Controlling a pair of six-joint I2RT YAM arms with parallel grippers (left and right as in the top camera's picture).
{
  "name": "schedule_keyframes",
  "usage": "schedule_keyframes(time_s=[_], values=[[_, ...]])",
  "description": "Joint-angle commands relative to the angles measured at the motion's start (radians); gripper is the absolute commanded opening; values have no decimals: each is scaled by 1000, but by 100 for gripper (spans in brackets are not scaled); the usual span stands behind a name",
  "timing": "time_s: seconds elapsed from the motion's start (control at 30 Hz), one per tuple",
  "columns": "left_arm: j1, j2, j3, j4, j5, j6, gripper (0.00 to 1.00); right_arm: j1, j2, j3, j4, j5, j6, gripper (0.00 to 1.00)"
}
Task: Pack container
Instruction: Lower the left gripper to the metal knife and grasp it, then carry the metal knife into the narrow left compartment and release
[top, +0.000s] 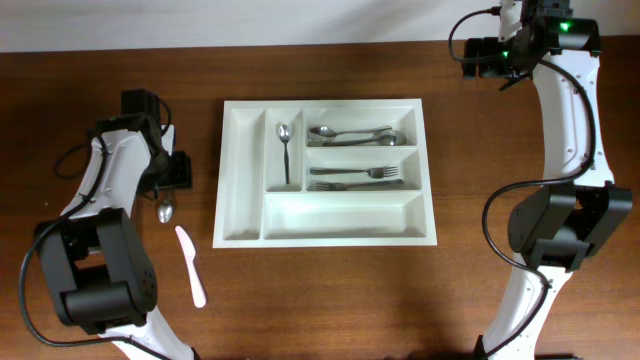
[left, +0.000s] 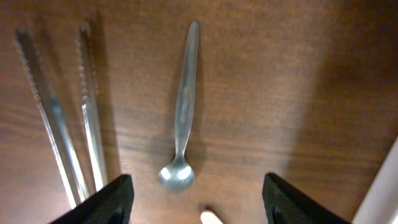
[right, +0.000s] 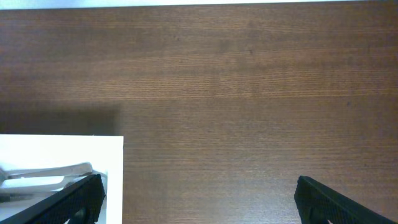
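The white container (top: 240, 228) lies mid-table with a small spoon (top: 284, 150) in one narrow slot, spoons (top: 355, 133) in the top wide slot and forks (top: 360, 177) in the middle one. Left of it, a metal spoon (left: 182, 118) lies on the wood, its bowl just ahead of my left gripper (left: 199, 202). That gripper hovers open above it, holding nothing. Two serrated metal knives (left: 56, 118) lie beside the spoon. My right gripper (right: 199, 202) stands wide open over bare wood, past the container's far right corner (right: 62, 149).
A white plastic knife (top: 190, 265) lies on the table in front of the left gripper, its tip (left: 210, 216) showing between the fingers. The container's long bottom slot (top: 340, 212) and leftmost narrow slot (top: 243, 170) hold nothing.
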Motion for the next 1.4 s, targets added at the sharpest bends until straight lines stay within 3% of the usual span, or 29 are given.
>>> schedule_keyframes(time_s=[0.0,0.77,0.83,0.97,1.17,1.3,1.37], values=[[3,13,-47,47,14,16,67,3,-25,17,0,-2,5,99],[38,142,-134,203,18,39,66,3,-25,17,0,-2,5,99],[38,146,-134,212,18,39,59,3,-25,17,0,-2,6,99],[38,146,-134,230,18,39,32,3,-25,17,0,-2,5,99],[38,146,-134,236,18,39,20,3,-25,17,0,-2,5,99],[38,146,-134,237,17,39,5,3,-25,17,0,-2,5,99],[38,146,-134,237,18,39,2,3,-25,17,0,-2,5,99]])
